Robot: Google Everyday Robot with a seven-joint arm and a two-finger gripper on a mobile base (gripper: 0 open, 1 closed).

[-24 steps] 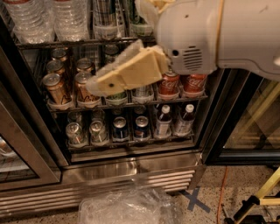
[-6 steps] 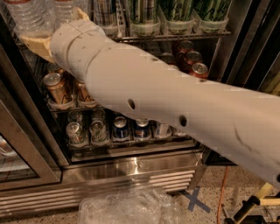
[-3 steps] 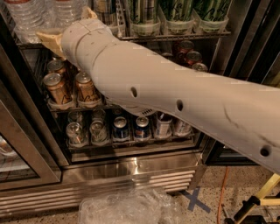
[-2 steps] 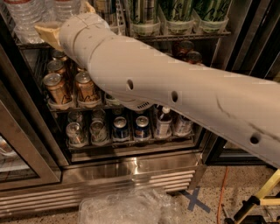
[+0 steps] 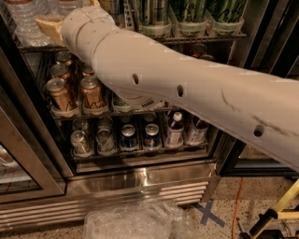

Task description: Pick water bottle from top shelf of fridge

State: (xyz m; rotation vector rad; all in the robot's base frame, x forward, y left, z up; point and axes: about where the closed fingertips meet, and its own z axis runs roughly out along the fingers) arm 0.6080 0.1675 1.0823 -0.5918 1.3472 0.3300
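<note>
Water bottles (image 5: 27, 21): two — 10 o'clock
Green tall cans (image 5: 189, 13): three — 12 o'clock
Copper cans (image 5: 92, 92): five — 9 o'clock
Small bottles (image 5: 174, 129): two
Gripper (image 5: 46, 24): one, 10 o'clock, by the water bottles

Tall cans (image 5: 189, 16) crowd the right of the top shelf (image 5: 208, 37), water bottles (image 5: 25, 21) pack its left end, and the gripper (image 5: 47, 24) there seemingly has little room.

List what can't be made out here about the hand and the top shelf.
All in the camera view:
1. Hand, top left beside the water bottles: mostly behind the arm, so contact with a bottle cannot be told.
2. Water bottles: upper parts cut off by the top edge.
3. Top shelf: left-centre stretch of its rail hidden by the arm.
4. Middle rack: right half covered by the arm.
</note>
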